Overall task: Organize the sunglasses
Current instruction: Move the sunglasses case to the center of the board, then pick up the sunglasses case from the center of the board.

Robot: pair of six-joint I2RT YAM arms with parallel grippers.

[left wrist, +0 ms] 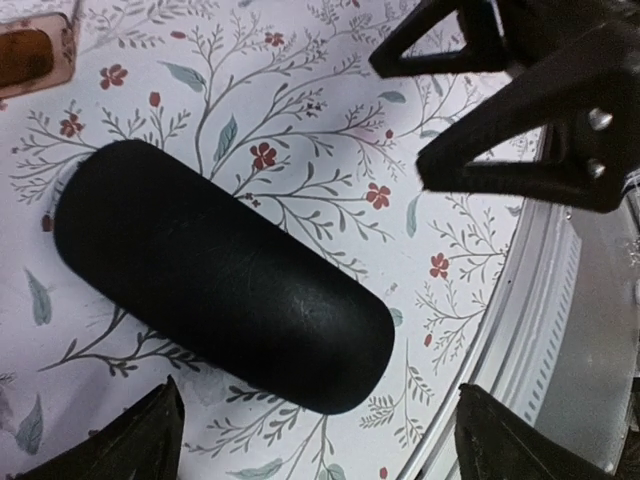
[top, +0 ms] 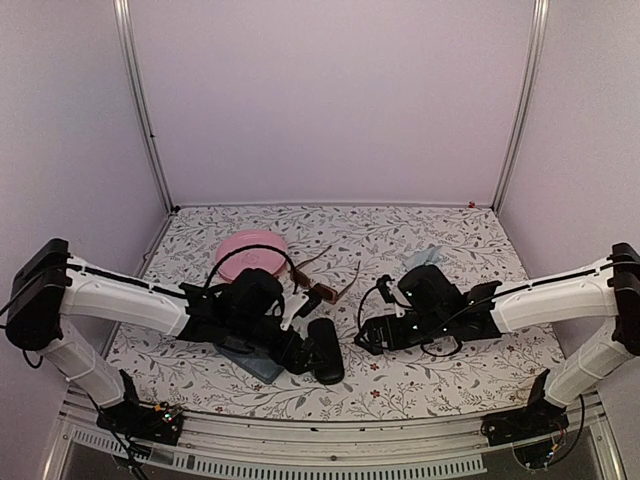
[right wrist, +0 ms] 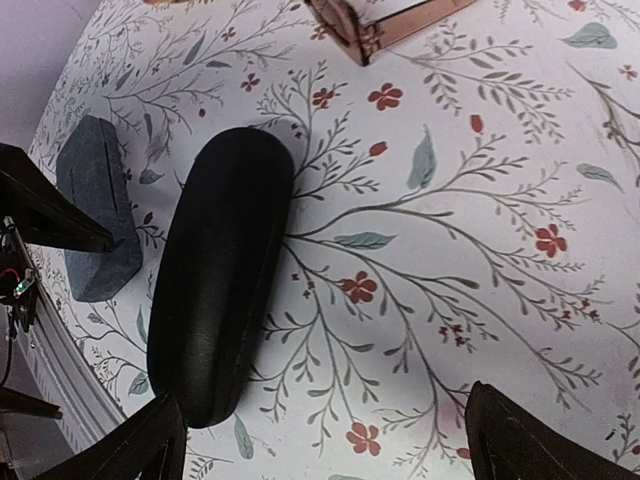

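- Top external: sunglasses (top: 325, 288), brown frame, lie mid-worktop (top: 450, 380), just beyond the gap between the two grippers. Their arms are unfolded toward the far edge and neither gripper touches them.
- Left gripper (top: 300, 348) is low over the worktop toward the near edge, jaws spread wide and grasping nothing, just beside the black case (top: 326, 352).
- Left wrist view: black case lies flat and diagonal ahead of the fingers (left wrist: 140, 440). One sunglasses lens shows at the top-left corner, apart from the case.
- Right gripper (top: 368, 335) is right of the black case, released and empty. Right wrist view: its fingers (right wrist: 530, 440) stand wide apart, the black case just ahead of the left one.
- Grey case (top: 255, 365) sits just left of the black case by the near edge, partly under the left arm.
- Pink plate (top: 250, 252) lies left of centre, behind the left arm.
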